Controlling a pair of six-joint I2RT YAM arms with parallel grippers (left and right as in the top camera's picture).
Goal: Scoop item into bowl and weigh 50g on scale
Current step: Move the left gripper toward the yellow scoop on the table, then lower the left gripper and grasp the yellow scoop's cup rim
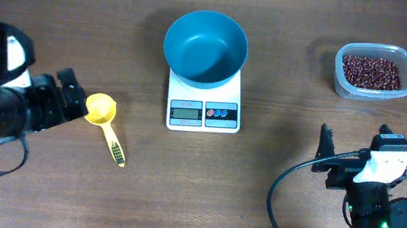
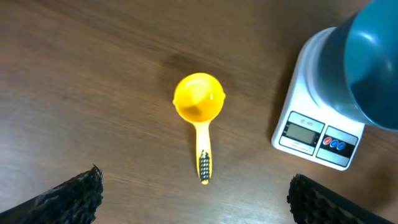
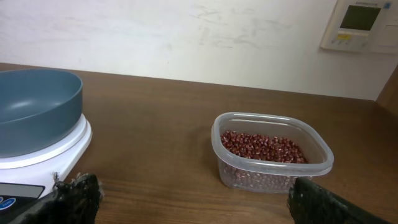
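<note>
The teal-blue bowl (image 1: 206, 46) sits empty on the white scale (image 1: 202, 111); both also show in the left wrist view as bowl (image 2: 373, 62) and scale (image 2: 317, 134), and in the right wrist view as bowl (image 3: 34, 109) and scale (image 3: 37, 165). The reddish-brown beans (image 1: 371, 72) fill a clear tub (image 1: 371, 93) at the back right, seen close in the right wrist view (image 3: 261, 146). A yellow scoop (image 1: 104, 119) lies left of the scale (image 2: 199, 112). My left gripper (image 1: 69, 93) is open, just left of the scoop (image 2: 196, 193). My right gripper (image 1: 348, 157) is open and empty, in front of the tub (image 3: 193, 199).
The wooden table (image 1: 256, 196) carries everything. A pale wall with a small control panel (image 3: 364, 25) stands behind the table in the right wrist view. The tub (image 3: 270, 158) sits apart to the right of the scale.
</note>
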